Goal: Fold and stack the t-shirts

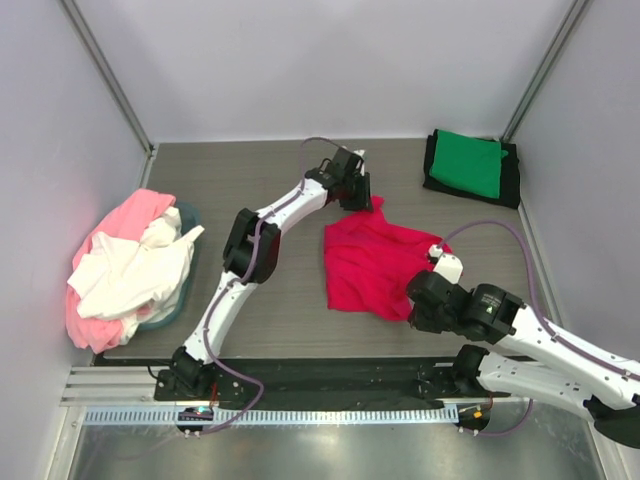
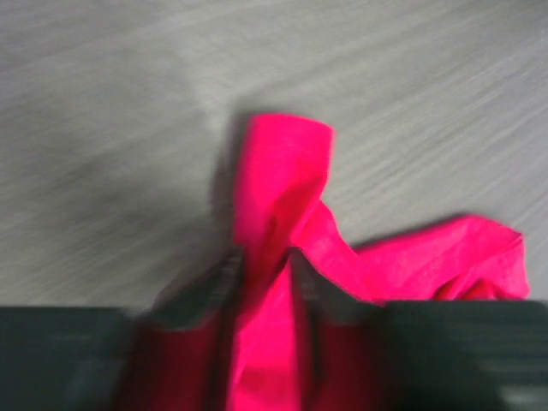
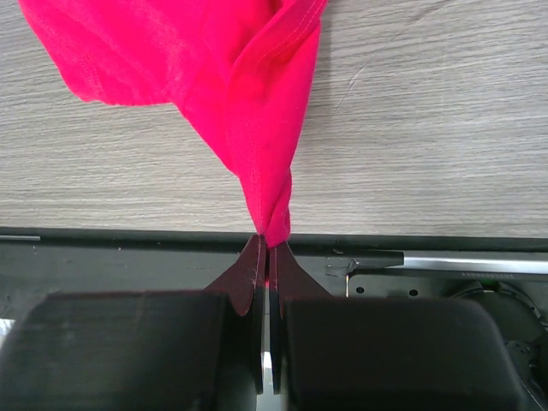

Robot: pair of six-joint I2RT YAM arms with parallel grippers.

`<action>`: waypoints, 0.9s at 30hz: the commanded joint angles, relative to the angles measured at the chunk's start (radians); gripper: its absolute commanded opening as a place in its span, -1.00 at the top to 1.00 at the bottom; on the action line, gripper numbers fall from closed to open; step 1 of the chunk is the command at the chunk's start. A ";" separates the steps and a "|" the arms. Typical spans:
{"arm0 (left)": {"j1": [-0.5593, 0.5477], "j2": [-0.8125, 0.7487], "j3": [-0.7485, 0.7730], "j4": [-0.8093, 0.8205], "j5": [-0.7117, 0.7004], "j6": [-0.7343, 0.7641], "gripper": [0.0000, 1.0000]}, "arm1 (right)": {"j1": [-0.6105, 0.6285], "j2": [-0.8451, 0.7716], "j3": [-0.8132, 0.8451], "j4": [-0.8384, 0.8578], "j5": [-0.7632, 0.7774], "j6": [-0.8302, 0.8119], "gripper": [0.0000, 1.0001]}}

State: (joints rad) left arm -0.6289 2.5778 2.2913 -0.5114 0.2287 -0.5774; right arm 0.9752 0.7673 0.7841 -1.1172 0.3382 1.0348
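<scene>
Step in hand: judging by the two grips, the red shirt (image 1: pixel 368 265) is being opened out ahead of its first fold; no fold is made yet.
Red shirt: crumpled at the middle of the surface (image 1: pixel 250 170), between the two arms, one end low at the far side and one end raised toward the near edge.
Left end effector (image 1: pixel 357 195): closing on a far flap of the red shirt. Its wrist view is blurred, but cloth plainly runs between the fingers (image 2: pixel 224 278).
Right end effector (image 3: pixel 265 244): jaws pressed almost together on a bunched tip of the red shirt's near edge, with the cloth fanning out from the pinch.
Next move: probably drawing the two grips apart until the cloth is taut, then lowering it flat. This calls for even tension. I cannot tell whether the held points are matching corners, so a re-grip may be needed.
Stack: green shirt (image 1: pixel 470 163) lies folded on the black shirt (image 1: pixel 434 150) in the far right corner, well apart from the red one.
Waiting pile: pink shirt (image 1: pixel 125 218) and white shirt (image 1: pixel 140 272) are heaped loose at the left side.
Containers: a teal basket holds the pile; the stack rests directly on the surface.
Risk: a bunched pinch may slip, or may drag the shirt askew.
</scene>
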 commanded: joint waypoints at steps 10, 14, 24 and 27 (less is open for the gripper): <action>0.070 -0.403 -0.236 -0.123 -0.178 -0.012 1.00 | -0.007 0.133 0.165 0.031 0.205 -0.044 0.98; 0.173 -0.654 -0.244 -0.283 -0.261 -0.006 1.00 | -0.082 0.257 0.357 0.115 0.213 -0.229 0.98; 0.382 -0.981 -0.230 -0.641 -0.278 0.148 1.00 | -0.582 0.440 0.958 0.007 0.065 -0.557 0.98; 0.406 -1.059 -0.277 -0.654 -0.276 0.157 1.00 | -0.612 0.446 1.050 -0.049 0.125 -0.579 0.98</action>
State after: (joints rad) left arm -0.2371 1.5253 2.0666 -1.0512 -0.0414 -0.4747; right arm 0.3817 1.2198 1.7401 -1.0725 0.4030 0.5510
